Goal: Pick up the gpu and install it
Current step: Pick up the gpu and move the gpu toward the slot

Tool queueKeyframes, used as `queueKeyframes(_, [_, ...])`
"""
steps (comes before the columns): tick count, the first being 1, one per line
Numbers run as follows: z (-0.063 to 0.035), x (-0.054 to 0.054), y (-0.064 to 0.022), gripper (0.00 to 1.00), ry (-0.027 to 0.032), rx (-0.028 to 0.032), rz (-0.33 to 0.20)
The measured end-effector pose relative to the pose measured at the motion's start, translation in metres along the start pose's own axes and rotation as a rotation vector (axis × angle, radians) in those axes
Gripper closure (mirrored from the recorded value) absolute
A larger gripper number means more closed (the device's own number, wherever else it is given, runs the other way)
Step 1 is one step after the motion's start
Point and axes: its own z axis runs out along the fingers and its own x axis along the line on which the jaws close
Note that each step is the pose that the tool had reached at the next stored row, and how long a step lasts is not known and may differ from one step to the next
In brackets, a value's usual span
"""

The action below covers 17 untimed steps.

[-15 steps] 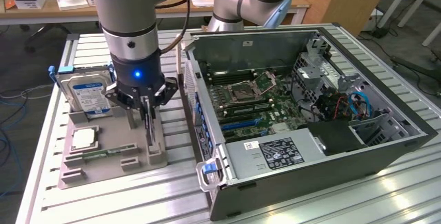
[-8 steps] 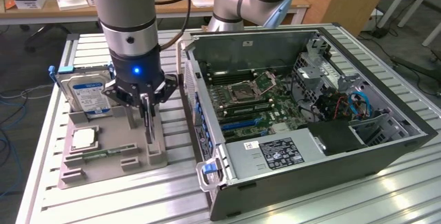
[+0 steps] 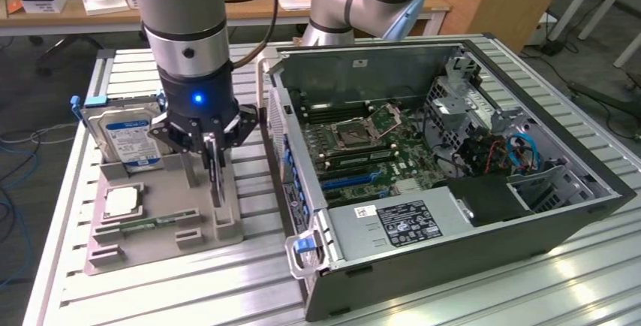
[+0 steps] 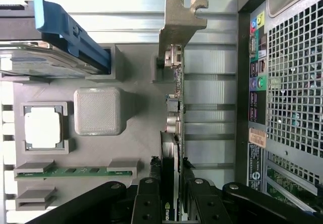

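I am hanging over the gray holder (image 3: 150, 245) on the slatted table (image 3: 180, 296), on the exterior view's left of the open computer case (image 3: 451, 191). My gripper (image 3: 212, 149) is reaching straight down, and its jaws are closing on the gpu (image 3: 215, 185), one on each face of the thin card. The gpu is standing on edge in the holder's slot on the side nearest the case, just beside the case's rear panel. In the wrist view my fingers (image 4: 150, 196) are pressing against the card (image 4: 175, 114) from both sides, and its silver end bracket (image 4: 177, 27) is sticking out past the holder's (image 4: 136, 128) edge. The hard drive (image 3: 128, 142) is standing upright at the holder's far left corner. A square processor chip (image 3: 120, 202) is lying flat nearer the camera, with a memory stick (image 3: 150, 223) resting in its groove just below it
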Motion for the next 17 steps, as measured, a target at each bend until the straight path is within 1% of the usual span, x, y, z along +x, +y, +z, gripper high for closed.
queueKeyframes(9, [-0.0035,0.0000,0.0001,0.74,0.0009,0.0000,-0.022])
queueKeyframes(14, [-0.0065,0.0000,0.0002,0.74,0.0009,0.0000,-0.027])
queueKeyframes(17, [-0.0066,0.0000,0.0002,0.74,0.0006,-0.0003,-0.028])
